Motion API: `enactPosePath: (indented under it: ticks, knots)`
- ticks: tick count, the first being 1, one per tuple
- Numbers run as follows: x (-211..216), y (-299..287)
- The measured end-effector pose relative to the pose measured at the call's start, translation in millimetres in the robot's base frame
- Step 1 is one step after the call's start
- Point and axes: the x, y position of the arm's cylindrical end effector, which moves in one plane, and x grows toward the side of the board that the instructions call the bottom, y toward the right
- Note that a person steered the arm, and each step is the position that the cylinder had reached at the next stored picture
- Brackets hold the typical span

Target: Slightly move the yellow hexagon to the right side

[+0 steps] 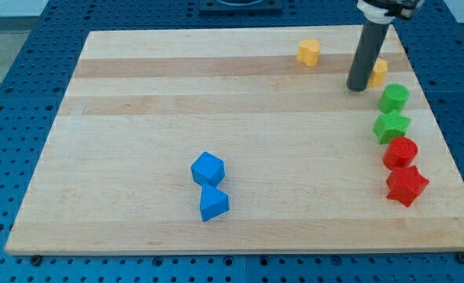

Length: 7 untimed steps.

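On the pale wooden board, near its top right corner, my tip holds nothing, touching the left side of a half-hidden yellow block, shape unclear.

This looks like a robot lab. A wooden board lies on a blue table with rows of small holes, maybe a metal test bench.
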Motion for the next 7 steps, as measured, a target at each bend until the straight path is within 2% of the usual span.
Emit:
enactPosePath:
  ticks: [1,2,3,5,6,7]
  knots:
    - [-44.0,-6.4]
    - [-44.7,-6.4]
    - [-23.6,12.2]
    - [-23.2,12.2]
    - [29.0,-5.5]
    - [31.1,-12.7]
